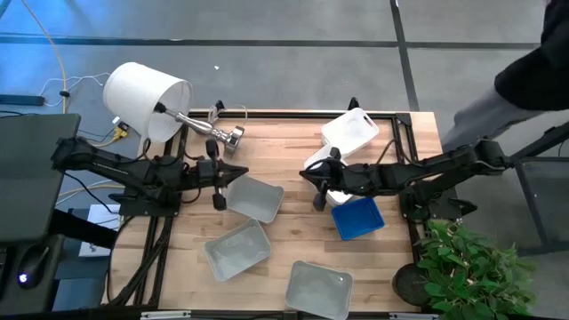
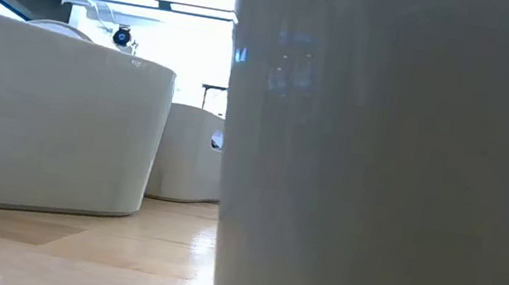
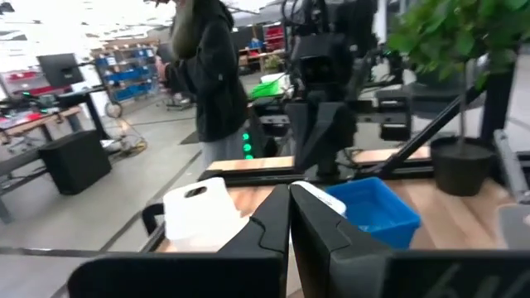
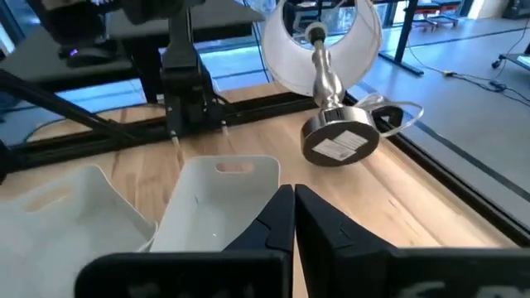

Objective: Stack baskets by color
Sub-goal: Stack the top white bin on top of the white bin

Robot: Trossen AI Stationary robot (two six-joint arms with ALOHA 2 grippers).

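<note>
Low view is almost wholly blocked: a pale grey basket wall (image 2: 390, 183) fills the right of it at close range, with two more grey basket walls (image 2: 45, 121) behind; no gripper can be told there. The high view cuts off the near edge of the tabletop (image 1: 293, 213), so the nearest basket shows only in part.

Near edge, right of centre: pale grey basket (image 1: 318, 289), tilted, open side up, partly cut off. Next in, left of centre: second pale grey basket (image 1: 237, 248), also skewed. Third pale grey basket (image 1: 254, 197) lies near the middle of the tabletop, just beside the left gripper (image 1: 233, 173). The fingers are pressed together, holding nothing; whether they touch the basket's rim cannot be told.

Right half: blue basket (image 1: 358, 218), shallow, rounded corners, lying close to the right gripper (image 1: 309, 174) on its near side. How many blue ones are nested there cannot be told. The right gripper's fingers are also together and empty, tips pointing toward the left arm. A white basket (image 1: 322, 163) is largely hidden under the right arm; only its rim shows. Another white basket (image 1: 350, 130), with a handle slot, sits at the far edge toward the right corner.

Far left corner: a white lampshade (image 1: 145, 99) on its side with a metal lamp base (image 1: 233, 136). A person (image 1: 524, 80) stands beyond the far right corner, cut off.
</note>
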